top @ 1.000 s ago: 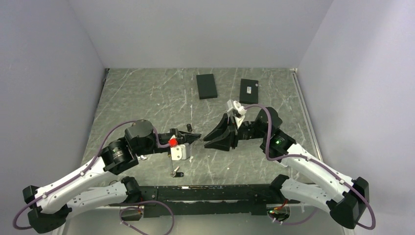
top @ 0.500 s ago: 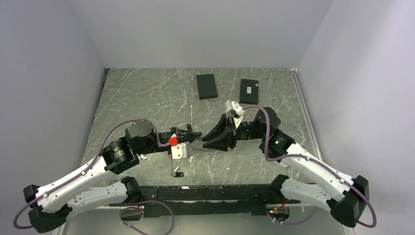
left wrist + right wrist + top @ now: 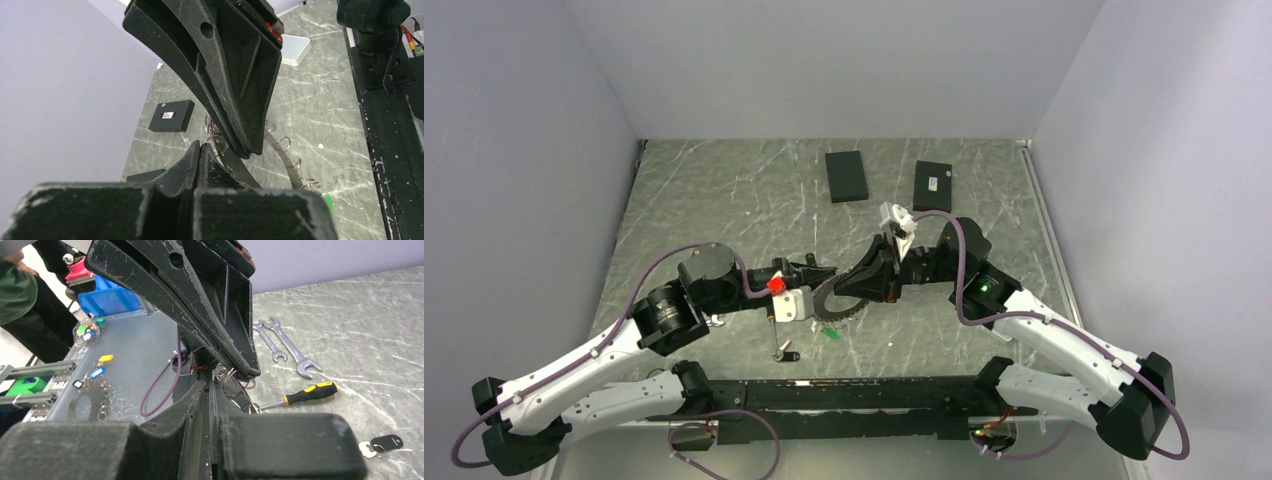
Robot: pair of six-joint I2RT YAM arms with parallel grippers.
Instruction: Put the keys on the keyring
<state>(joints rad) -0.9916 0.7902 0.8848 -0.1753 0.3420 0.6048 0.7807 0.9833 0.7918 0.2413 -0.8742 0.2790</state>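
Note:
The keyring [image 3: 828,303], a flat grey ring, hangs tilted between my two grippers above the table, its green tag [image 3: 832,335] below it. My right gripper [image 3: 852,290] is closing by its edge; in the right wrist view the jaws [image 3: 209,385] stand nearly closed beside the ring's small loops [image 3: 232,385]. My left gripper [image 3: 828,275] is shut, and in the left wrist view its tips [image 3: 200,146] pinch a thin wire loop by the ring [image 3: 282,157]. One black-headed key [image 3: 787,354] lies on the table, also in the right wrist view [image 3: 385,442]. Other keys seem to lie off the table, in the same view.
A black-and-yellow screwdriver [image 3: 310,394] and two silver wrenches [image 3: 287,345] lie near the left arm. Two black boxes [image 3: 846,175] [image 3: 933,185] sit at the back. The black rail [image 3: 844,395] runs along the near edge.
The right gripper has shifted a little left and nearly closed. The keyring, hidden before, now shows as an arc between the grippers with the green tag under it. The left arm has barely moved.

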